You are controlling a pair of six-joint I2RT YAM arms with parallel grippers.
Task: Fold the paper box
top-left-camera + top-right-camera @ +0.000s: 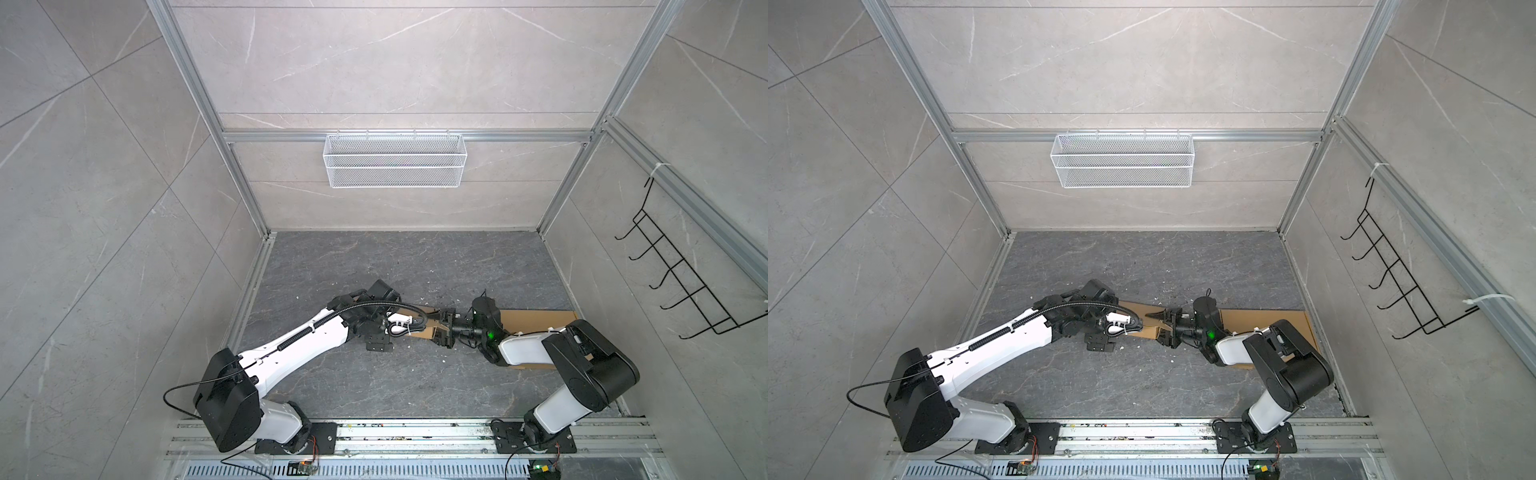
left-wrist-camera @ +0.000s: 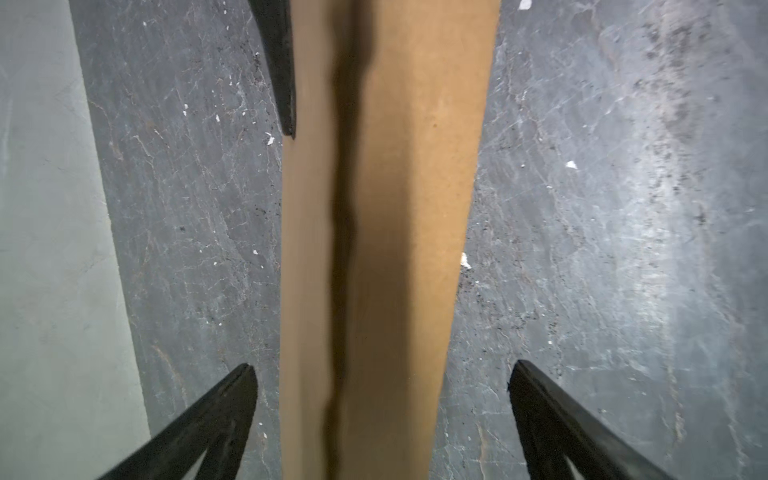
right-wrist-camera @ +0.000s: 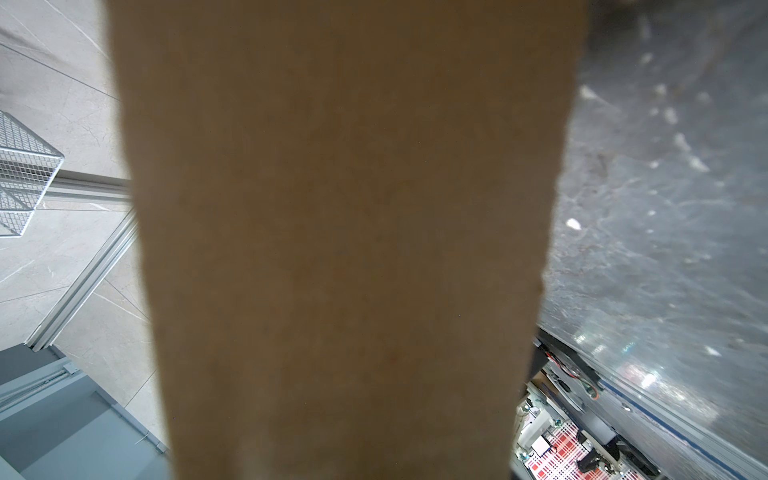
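The box (image 1: 536,320) is a flat sheet of brown cardboard on the dark table (image 1: 374,266), reaching from under the left arm's wrist across to the right wall. The left gripper (image 2: 380,363) hangs over its left end, fingers (image 2: 232,395) spread wide either side of a cardboard strip and clear of it. The right gripper (image 1: 444,329) straddles a raised flap near the middle; I cannot tell whether it pinches it.
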